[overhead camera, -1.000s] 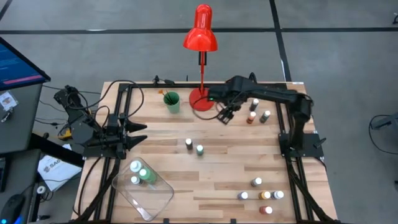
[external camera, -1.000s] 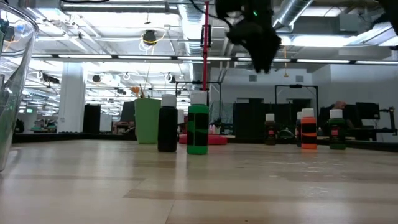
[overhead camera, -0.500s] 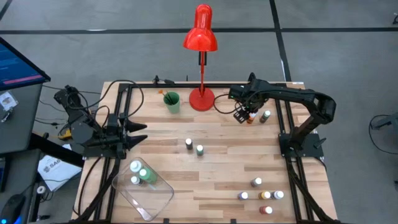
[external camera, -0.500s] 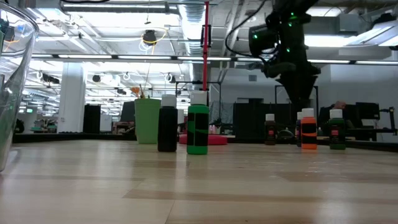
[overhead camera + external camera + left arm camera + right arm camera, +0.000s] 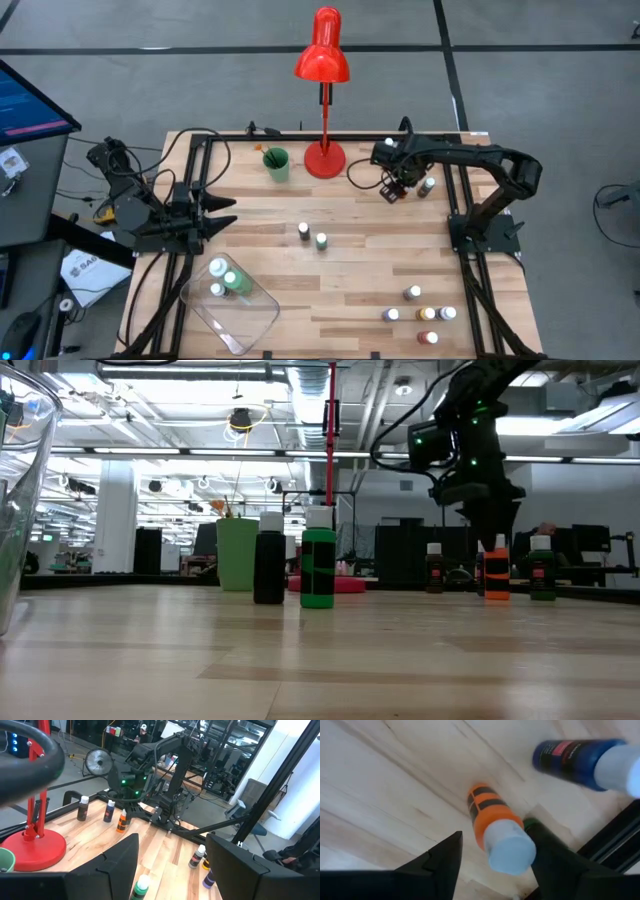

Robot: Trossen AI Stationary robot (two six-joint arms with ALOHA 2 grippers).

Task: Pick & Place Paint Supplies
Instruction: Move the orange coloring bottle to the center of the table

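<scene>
Right hand (image 5: 397, 187) positioned directly above the orange paint bottle (image 5: 497, 836), fingers spread either side of its white cap, not gripping; bottle upright on the surface (image 5: 350, 270) near the far right corner, a blue bottle (image 5: 580, 757) just beside it; left hand (image 5: 222, 215) released, waiting at the left edge; two bottles (image 5: 311, 236) stand mid-surface; clear tray (image 5: 245, 320) holds others

Between the right gripper's (image 5: 490, 865) dark fingers, an orange bottle (image 5: 492, 822) with black bands and white cap; beyond it, a blue bottle (image 5: 570, 760), red-labelled
</scene>
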